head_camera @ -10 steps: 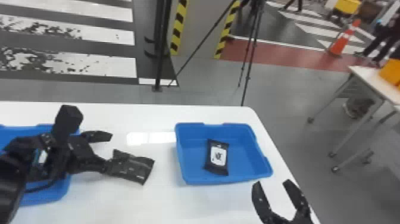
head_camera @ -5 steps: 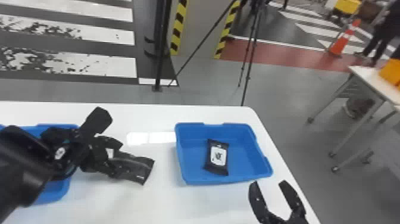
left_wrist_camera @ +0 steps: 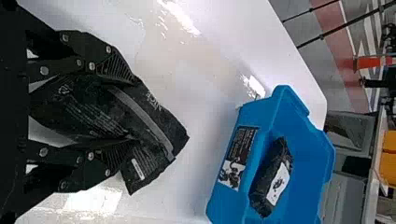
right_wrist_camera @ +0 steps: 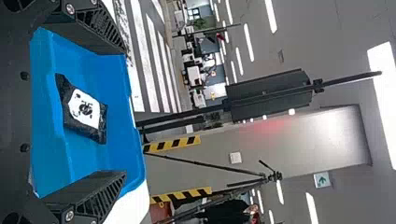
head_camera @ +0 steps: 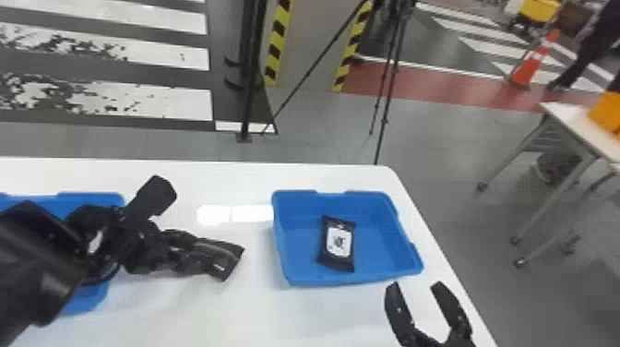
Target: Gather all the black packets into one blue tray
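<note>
Standing nearest, at five o'clock in the head view, the right gripper (head_camera: 415, 285) has its two fingers spread wide and holds nothing. I think that it should wait there, as this step asks for only one hand.

At eight o'clock, the left gripper (left_wrist_camera: 134, 111) holds a black packet (head_camera: 223, 257) between its fingers. The packet sticks out in front and is buckled in the middle, so the pressure should be firm but not more; a soft pack could fold and slip. Whether it touches the table, I cannot tell.

From this packet, the blue tray (head_camera: 350, 279) lies at three o'clock, and this seems to be the goal. It would be good first to lift until the hanging end is above the side wall, then to go across level and slowly.

In the tray, a little toward nine o'clock from its middle, lies another packet (head_camera: 337, 258). The bare floor at three o'clock from it is, in my judgement, the better place: lower close to the bottom, and only then release.

Farther, at twelve o'clock, the white table (head_camera: 230, 177) has its back edge.
</note>
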`<act>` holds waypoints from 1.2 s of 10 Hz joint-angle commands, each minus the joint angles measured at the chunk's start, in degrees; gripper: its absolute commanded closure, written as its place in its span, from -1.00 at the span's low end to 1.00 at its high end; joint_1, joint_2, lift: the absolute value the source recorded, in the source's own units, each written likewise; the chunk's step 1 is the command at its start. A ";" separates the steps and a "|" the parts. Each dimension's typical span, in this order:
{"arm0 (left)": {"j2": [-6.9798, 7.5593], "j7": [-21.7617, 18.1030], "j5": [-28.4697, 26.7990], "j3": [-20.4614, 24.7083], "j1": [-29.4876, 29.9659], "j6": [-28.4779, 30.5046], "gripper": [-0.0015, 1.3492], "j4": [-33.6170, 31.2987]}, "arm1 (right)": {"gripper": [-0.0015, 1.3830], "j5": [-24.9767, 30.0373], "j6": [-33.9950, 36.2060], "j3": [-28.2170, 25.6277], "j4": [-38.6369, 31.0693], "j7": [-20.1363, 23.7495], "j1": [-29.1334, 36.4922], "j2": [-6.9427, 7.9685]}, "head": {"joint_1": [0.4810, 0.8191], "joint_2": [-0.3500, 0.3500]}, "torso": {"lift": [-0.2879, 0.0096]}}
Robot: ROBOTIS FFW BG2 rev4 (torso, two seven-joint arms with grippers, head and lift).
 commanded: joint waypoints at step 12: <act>1.23 -3.58 -1.24 16.51 7.19 -12.57 0.81 -10.69 | -0.85 -1.66 0.14 0.72 0.15 0.00 0.90 0.14 | 0.27 -1.00 | 0.20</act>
